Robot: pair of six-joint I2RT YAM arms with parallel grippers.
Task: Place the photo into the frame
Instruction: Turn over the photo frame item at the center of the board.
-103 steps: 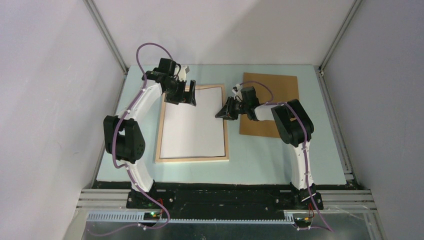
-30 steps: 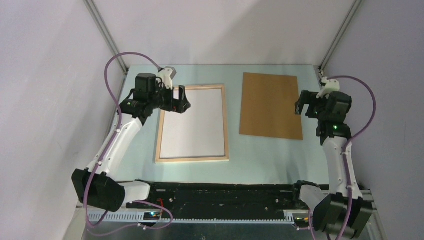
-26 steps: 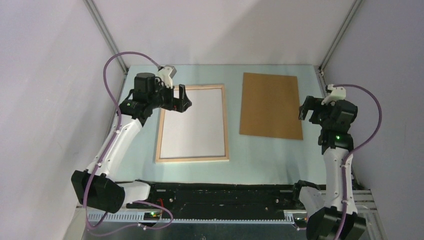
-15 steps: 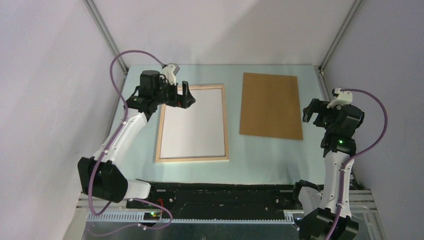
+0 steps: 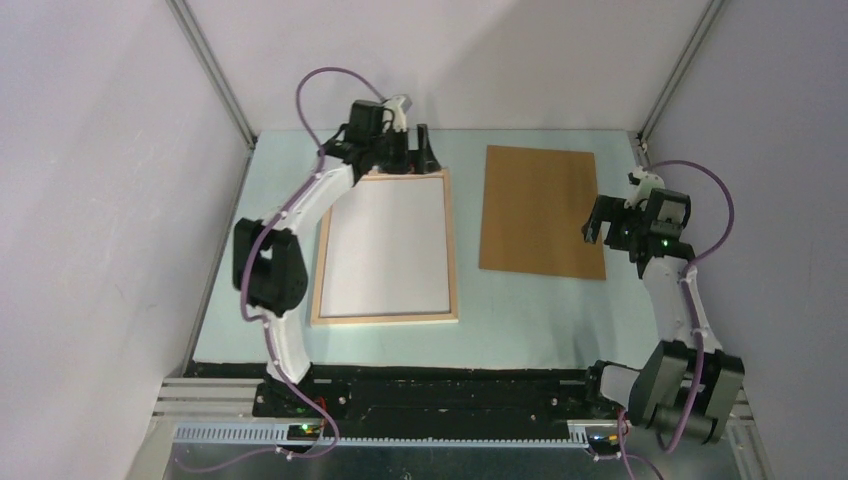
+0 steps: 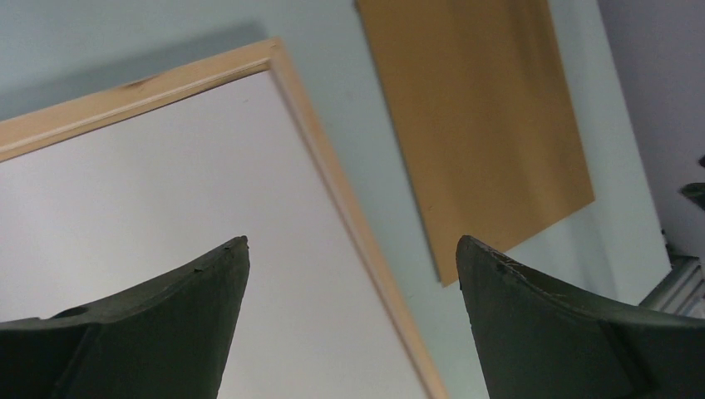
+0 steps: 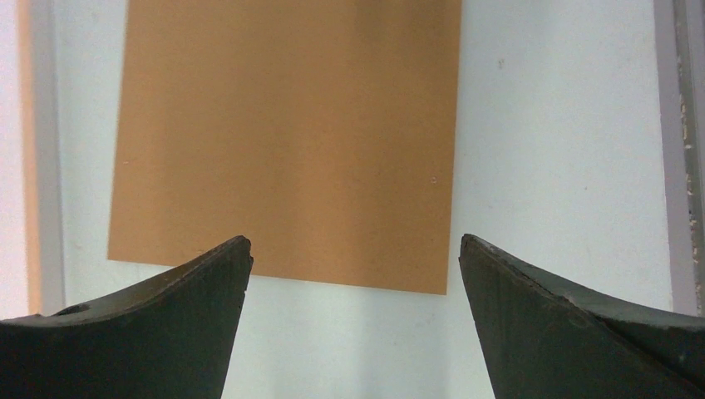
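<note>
The frame [image 5: 453,250] lies flat left of the table's middle, its pale wood rim up. Inside the rim lies the photo [image 5: 385,245], showing only a plain white face. My left gripper [image 5: 408,160] hangs open over the frame's far edge near its far right corner, holding nothing. In the left wrist view the wooden rim [image 6: 332,174] and white photo [image 6: 166,216] run between the spread fingers [image 6: 199,291]. My right gripper [image 5: 603,232] is open and empty beside the right edge of the brown board. The right wrist view has my right gripper [image 7: 356,239] facing the brown board.
A plain brown backing board [image 5: 541,208] lies flat right of the frame, and also shows in the left wrist view [image 6: 482,125] and the right wrist view [image 7: 291,133]. Metal rails [image 5: 665,85] and grey walls close in the table's sides.
My left arm has swung from the frame's far left corner to its far edge, near the right corner. My right gripper has shifted back toward the board's right edge. The left stays open; the right has opened.
</note>
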